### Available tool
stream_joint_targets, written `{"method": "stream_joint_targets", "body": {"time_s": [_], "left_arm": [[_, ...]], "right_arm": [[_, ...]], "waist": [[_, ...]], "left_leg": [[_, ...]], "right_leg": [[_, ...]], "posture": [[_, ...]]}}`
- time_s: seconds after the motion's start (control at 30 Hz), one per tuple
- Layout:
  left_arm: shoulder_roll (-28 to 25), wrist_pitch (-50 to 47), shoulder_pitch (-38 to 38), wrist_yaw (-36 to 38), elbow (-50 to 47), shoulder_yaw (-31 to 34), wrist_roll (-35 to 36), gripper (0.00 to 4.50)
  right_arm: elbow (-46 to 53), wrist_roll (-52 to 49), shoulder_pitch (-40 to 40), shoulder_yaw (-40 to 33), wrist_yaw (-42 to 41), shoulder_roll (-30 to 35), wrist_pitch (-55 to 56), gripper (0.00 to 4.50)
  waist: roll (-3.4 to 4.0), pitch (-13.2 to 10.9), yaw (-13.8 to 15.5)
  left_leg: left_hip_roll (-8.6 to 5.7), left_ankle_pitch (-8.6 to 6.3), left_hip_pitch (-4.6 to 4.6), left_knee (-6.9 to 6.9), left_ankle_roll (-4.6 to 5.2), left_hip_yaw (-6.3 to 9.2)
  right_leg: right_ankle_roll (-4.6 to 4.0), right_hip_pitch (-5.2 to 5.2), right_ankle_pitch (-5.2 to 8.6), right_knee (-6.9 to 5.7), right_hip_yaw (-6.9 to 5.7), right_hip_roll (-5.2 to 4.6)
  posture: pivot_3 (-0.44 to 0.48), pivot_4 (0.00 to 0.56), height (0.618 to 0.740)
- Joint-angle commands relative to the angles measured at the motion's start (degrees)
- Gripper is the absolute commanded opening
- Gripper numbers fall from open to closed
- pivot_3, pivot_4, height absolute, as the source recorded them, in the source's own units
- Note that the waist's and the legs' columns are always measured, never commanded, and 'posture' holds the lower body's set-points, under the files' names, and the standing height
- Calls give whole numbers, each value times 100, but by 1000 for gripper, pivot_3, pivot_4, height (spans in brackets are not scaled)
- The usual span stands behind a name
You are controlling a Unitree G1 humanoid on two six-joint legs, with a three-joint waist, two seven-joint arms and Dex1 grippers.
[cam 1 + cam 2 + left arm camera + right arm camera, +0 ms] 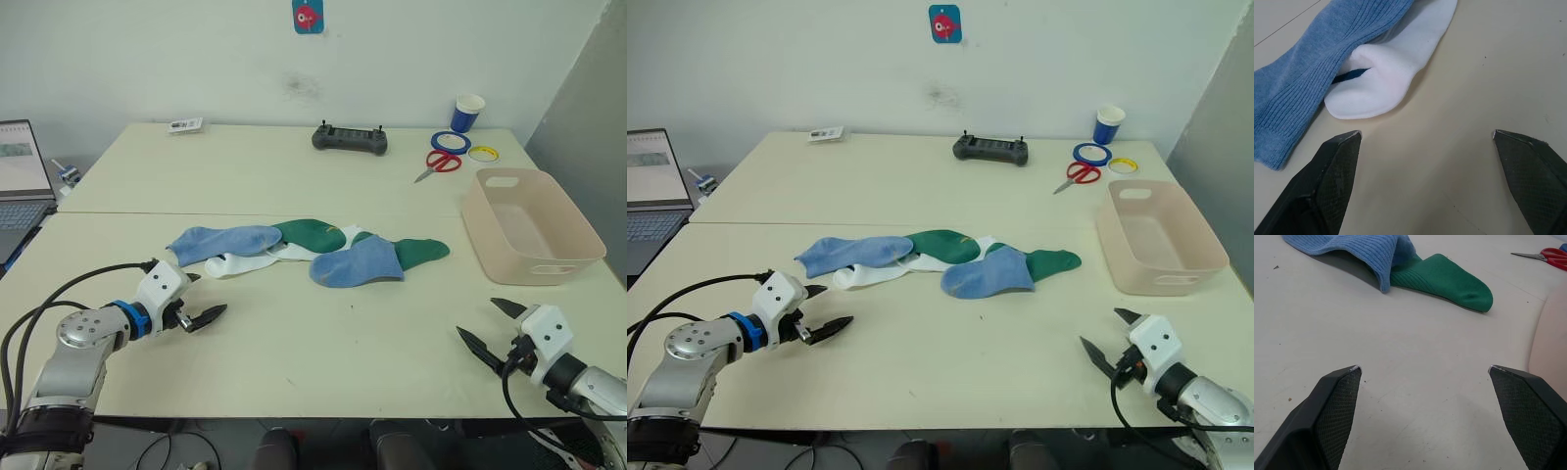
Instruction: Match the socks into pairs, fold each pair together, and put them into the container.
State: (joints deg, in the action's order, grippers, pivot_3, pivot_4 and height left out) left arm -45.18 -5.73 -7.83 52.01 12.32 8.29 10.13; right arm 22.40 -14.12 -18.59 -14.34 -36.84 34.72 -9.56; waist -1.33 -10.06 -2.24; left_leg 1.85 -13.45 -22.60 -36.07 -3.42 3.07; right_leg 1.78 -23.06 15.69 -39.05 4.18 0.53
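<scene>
From the head I get two near-identical views looking forward and down over the table (294, 362), while my wrist cameras sit low and close, the left facing a blue sock (1312, 73) and white sock (1400, 63), the right a blue sock and green sock.

Sock pile is showing three colours on a cream table (294, 333).

Light blue ribbed socks (357, 264), dark green ones (419, 252), white ones (245, 262) with a dark blue cuff stripe peeking out; beige-pink bin (530, 227) is sitting by red-handled scissors (438, 164), blue and yellow tape rolls (451, 141), blue-and-white cup (468, 113).
</scene>
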Motion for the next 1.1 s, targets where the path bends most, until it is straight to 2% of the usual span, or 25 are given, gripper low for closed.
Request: {"method": "stream_joint_targets", "body": {"time_s": [0.03,0.3,0.37,0.5,0.77,0.9,1.1], "left_arm": [[-40,-82,74,57,-48,35,37,4500],[11,73,314,186,-306,172,299,4500],[76,280,266,71,-189,227,278,4500],[51,690,402,531,-15,194,428,4500],[113,1408,232,768,561,30,320,4500],[193,1490,47,985,490,-178,339,4500],[671,1396,-435,1021,-138,-813,248,4500]], "right_arm": [[228,27,116,36,58,-7,-4,4479],[66,-48,296,86,48,-56,70,4479],[38,-61,286,89,5,-28,76,4479],[69,-116,267,76,-7,-64,102,4479],[269,-105,42,115,-29,-106,130,4479],[368,-80,13,141,-29,-115,152,4479],[1050,-207,-14,238,93,-161,-247,4479]], "waist": [[0,0,-1],[0,0,4],[0,0,17],[-1,-1,17],[-1,0,30],[-1,0,37],[-5,2,55]], "left_leg": [[0,0,0,0,0,0],[0,0,-3,0,0,0],[0,0,-4,0,0,0],[0,0,-4,-1,0,0],[0,0,-3,-1,0,0],[0,0,-3,-1,0,1],[-2,0,-12,-5,0,3]], "right_leg": [[0,0,0,0,0,0],[0,-1,1,1,-1,0],[0,-2,1,1,-1,0],[1,-2,1,1,0,0],[0,-2,1,1,-1,0],[0,-1,1,0,-1,0],[2,-2,0,0,-3,0]], "posture": [[0,150,740],[0,150,740],[0,150,740],[0,150,740],[0,150,740],[0,150,740],[0,150,740]]}}
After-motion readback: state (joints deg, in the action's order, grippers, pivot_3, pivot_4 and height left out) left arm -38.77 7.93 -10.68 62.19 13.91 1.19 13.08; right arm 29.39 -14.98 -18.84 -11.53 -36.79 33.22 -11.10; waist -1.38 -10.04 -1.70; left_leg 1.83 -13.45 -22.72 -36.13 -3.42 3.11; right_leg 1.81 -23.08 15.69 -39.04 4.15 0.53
